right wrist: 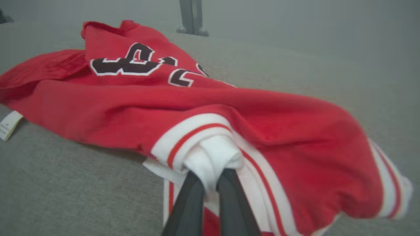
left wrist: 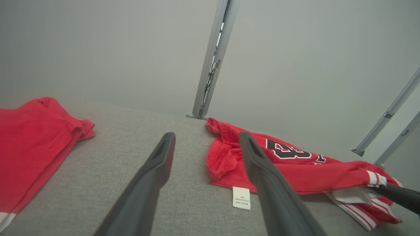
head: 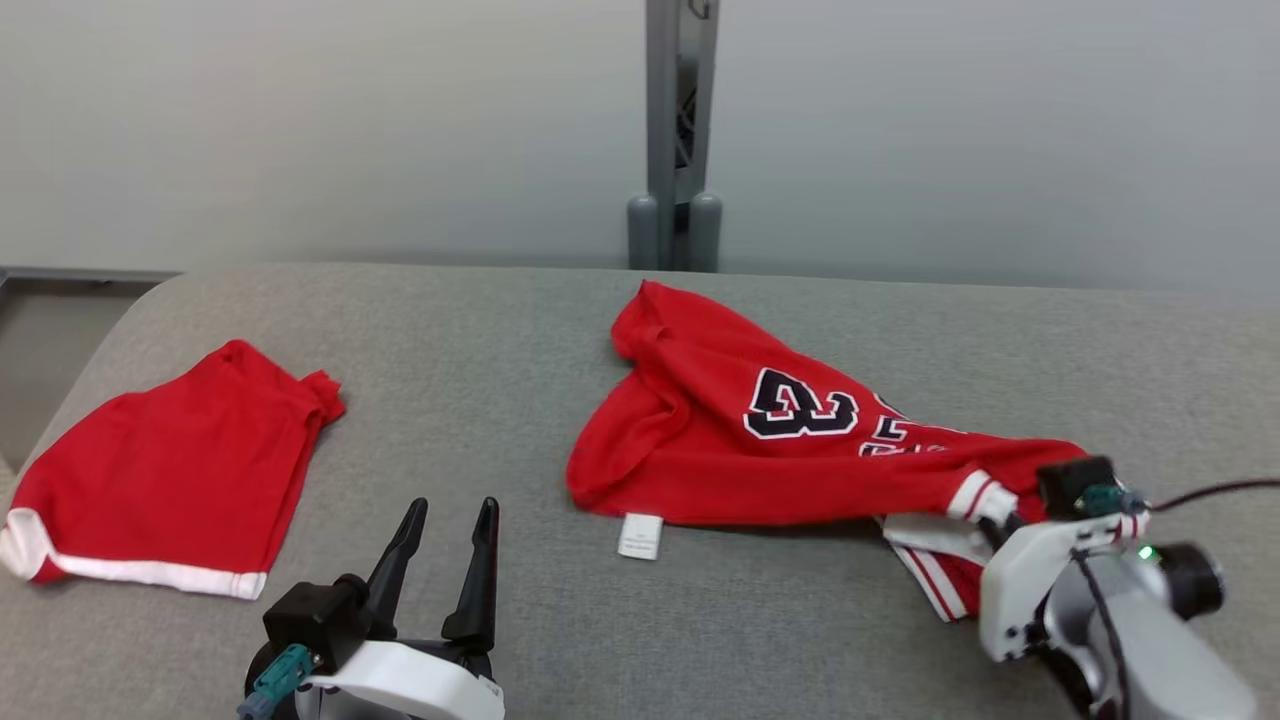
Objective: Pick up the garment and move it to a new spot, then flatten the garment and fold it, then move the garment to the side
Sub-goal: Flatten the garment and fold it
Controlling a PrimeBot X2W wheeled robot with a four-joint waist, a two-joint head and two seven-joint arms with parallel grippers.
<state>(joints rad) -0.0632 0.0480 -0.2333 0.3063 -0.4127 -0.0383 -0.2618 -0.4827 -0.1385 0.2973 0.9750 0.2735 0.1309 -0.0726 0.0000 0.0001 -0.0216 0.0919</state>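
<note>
Landmark: a grey post (head: 675, 130) stands upright at the far edge of the grey cloth-covered table (head: 700, 640); every place below is told from it.
Garment: the red garment (head: 700, 460) lies crumpled on the table just in front of the post. Its far corner is close to the post's foot, and its body runs from there toward the robot and off to the post's right.
Print: a black number edged in white (head: 802, 403) faces up on the garment, in front of the post and a little to its right.
Care label: a small white label (head: 640, 535) sticks out from the garment's near hem and lies flat on the table, almost straight in front of the post.
Trim: a white band with a red stripe (right wrist: 187, 137) is bunched up at the end of the garment farthest to the post's right.
Right gripper: the right gripper (right wrist: 211, 178) is in front of the post and well to its right, at the striped end; its two dark fingers are pressed together with a fold of the garment's white trim pinched between them.
Left gripper: the left gripper (head: 453, 505) is in front of the post and to its left, close to the robot, over bare table; its fingers stand wide apart and touch no cloth.
Shorts: red shorts with a white hem (head: 160, 480) lie flat on the table far to the post's left, well apart from the garment.
</note>
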